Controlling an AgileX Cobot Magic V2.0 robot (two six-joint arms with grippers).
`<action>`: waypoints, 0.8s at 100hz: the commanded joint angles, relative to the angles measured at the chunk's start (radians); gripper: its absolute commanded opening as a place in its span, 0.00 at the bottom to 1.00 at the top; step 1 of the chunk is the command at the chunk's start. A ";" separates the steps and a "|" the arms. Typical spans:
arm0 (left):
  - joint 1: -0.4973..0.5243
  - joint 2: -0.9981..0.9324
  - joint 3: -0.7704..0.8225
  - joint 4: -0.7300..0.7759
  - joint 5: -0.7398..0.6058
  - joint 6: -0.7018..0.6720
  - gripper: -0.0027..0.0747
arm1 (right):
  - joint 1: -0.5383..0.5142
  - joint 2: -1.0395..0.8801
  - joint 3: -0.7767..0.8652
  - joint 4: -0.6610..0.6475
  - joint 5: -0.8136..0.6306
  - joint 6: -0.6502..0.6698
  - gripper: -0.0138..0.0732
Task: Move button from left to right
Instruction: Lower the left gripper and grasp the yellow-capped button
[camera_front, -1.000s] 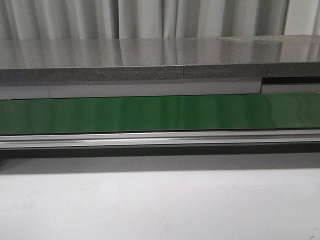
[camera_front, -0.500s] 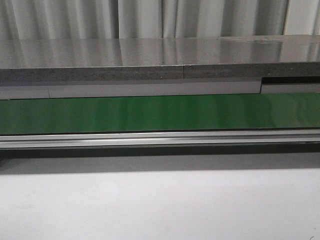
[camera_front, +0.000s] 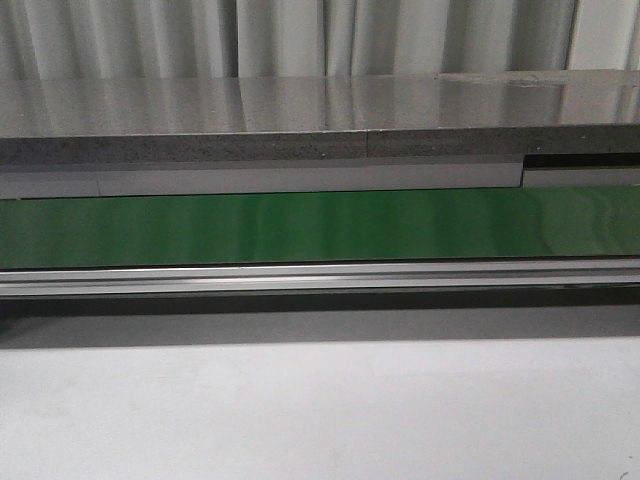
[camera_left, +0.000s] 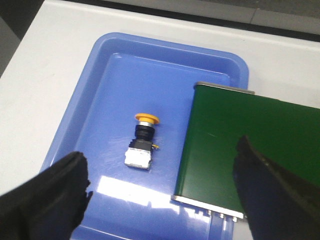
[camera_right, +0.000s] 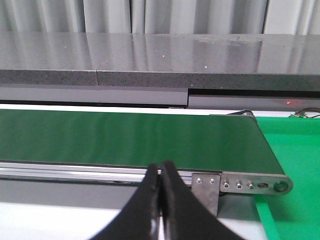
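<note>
A: Where is the button (camera_left: 142, 142) now?

B: It lies on its side in the blue tray (camera_left: 80, 95), beside the end of the green belt (camera_left: 250, 145), not touching it.

A: And the left tool (camera_left: 162, 192)?

B: Wide open above the tray, holding nothing.

A: The right tool (camera_right: 161, 200)?

B: Its fingers are pressed together, empty, before the belt's other end, above the white worktop (camera_front: 320, 410).

orange-capped button (camera_left: 142, 141), blue tray (camera_left: 75, 115), green belt (camera_front: 320, 228), seemingly black pincer (camera_left: 160, 200).
</note>
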 joint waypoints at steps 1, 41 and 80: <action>0.017 0.062 -0.075 -0.002 -0.062 -0.004 0.76 | -0.006 -0.021 -0.015 -0.011 -0.083 -0.002 0.08; 0.027 0.403 -0.245 0.010 -0.082 -0.004 0.76 | -0.006 -0.021 -0.015 -0.011 -0.083 -0.002 0.08; 0.027 0.552 -0.277 0.024 -0.104 -0.004 0.76 | -0.006 -0.021 -0.015 -0.011 -0.083 -0.002 0.08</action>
